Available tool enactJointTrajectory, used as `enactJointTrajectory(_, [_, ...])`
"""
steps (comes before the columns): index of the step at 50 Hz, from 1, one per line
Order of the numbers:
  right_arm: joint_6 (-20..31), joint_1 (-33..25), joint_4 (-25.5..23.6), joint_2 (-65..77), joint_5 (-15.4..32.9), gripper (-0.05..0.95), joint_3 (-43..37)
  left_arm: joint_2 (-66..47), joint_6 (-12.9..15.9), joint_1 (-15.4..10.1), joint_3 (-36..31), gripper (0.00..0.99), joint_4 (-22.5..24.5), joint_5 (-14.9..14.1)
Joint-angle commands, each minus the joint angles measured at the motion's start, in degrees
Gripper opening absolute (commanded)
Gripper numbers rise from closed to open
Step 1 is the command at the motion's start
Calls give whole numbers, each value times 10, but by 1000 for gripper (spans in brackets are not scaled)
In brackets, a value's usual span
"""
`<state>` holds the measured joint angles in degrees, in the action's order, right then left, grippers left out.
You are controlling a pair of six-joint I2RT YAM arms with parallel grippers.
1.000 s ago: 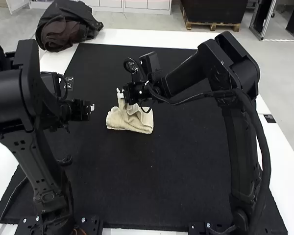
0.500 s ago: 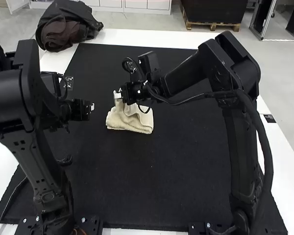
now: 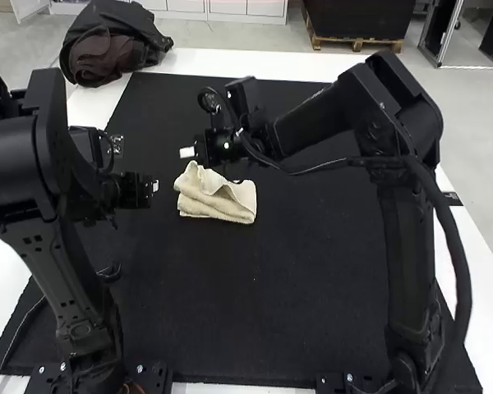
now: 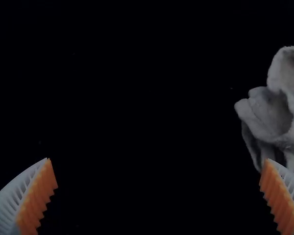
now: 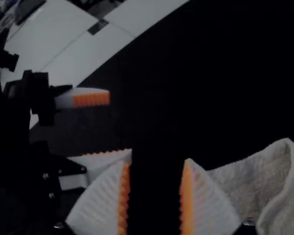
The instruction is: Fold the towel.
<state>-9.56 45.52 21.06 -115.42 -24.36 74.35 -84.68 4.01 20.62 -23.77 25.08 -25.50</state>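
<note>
On the black-covered white bench [image 3: 255,61], the loosely folded cream cloth towel [image 3: 218,199] lies just this side of the white-ribbed, orange-padded right gripper [image 5: 159,156], closing and empty, with the matching left gripper [image 4: 158,159], also empty, farther off.

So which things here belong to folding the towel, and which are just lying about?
For the job:
- cream towel
- left gripper
- right gripper
- black mat under the towel

Lying about:
- dark bundle by the mat's far left corner
</note>
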Motion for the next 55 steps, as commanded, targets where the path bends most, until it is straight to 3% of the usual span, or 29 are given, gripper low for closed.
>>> enactJointTrajectory(1, [-2,-3,17,56,-10,-25,7,22,2,0,0,972,5,2])
enactJointTrajectory(16, [40,-33,36,63,60,-26,-32,22,1,0,0,972,12,2])
enactJointTrajectory(55, [80,-53,87,-46,73,-26,-65,50,-6,0,0,972,16,1])
